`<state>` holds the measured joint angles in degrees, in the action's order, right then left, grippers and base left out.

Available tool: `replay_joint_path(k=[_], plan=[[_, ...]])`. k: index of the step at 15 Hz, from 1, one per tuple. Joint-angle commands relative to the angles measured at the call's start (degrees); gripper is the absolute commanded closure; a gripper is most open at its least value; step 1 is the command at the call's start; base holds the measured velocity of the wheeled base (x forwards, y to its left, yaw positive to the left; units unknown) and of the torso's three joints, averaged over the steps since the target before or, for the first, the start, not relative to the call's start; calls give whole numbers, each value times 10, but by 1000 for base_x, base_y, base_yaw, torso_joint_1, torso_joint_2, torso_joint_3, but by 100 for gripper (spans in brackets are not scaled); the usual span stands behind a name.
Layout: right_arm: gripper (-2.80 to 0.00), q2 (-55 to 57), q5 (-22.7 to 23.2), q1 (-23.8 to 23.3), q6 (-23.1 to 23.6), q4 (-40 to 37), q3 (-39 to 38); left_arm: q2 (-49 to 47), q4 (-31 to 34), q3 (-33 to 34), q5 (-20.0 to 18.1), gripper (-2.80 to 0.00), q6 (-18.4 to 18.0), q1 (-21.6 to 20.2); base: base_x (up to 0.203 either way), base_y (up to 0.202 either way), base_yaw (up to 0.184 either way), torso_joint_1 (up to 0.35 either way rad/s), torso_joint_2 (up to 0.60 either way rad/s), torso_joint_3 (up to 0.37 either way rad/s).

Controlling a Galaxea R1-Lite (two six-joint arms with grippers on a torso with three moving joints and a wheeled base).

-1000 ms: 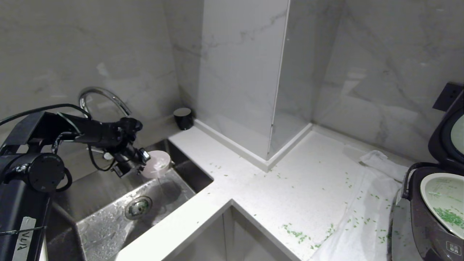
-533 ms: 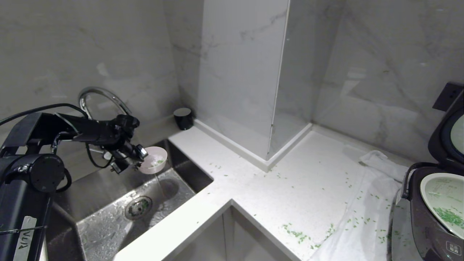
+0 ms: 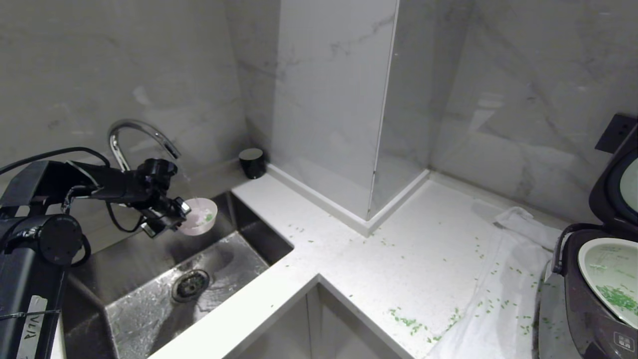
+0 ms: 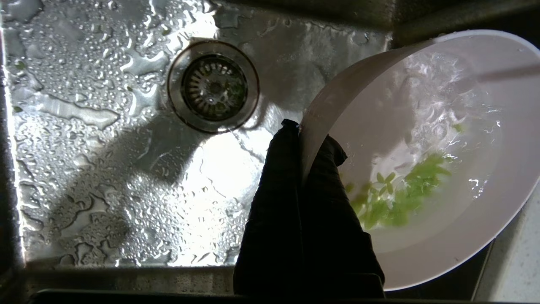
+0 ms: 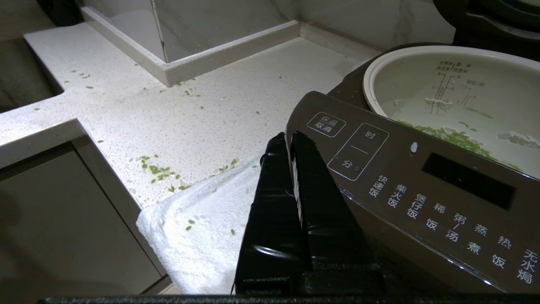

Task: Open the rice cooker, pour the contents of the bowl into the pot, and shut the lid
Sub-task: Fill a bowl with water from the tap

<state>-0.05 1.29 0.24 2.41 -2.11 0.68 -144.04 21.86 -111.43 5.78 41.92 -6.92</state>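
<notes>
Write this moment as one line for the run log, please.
left gripper: shut on bowl rim, over sink | faucet water entering bowl | lid: open | right gripper: shut, idle

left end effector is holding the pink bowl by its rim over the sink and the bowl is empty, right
Not quite: the bowl is not empty. The left wrist view shows water and green bits inside it. The left end effector does grip its rim over the sink.
</notes>
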Motion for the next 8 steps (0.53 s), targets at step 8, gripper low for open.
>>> replay_joint_path(k=[8], plan=[[0,0,0,0,0,0,0,35,72,38,-8,0,9,74,0,0,0,0,0,0]])
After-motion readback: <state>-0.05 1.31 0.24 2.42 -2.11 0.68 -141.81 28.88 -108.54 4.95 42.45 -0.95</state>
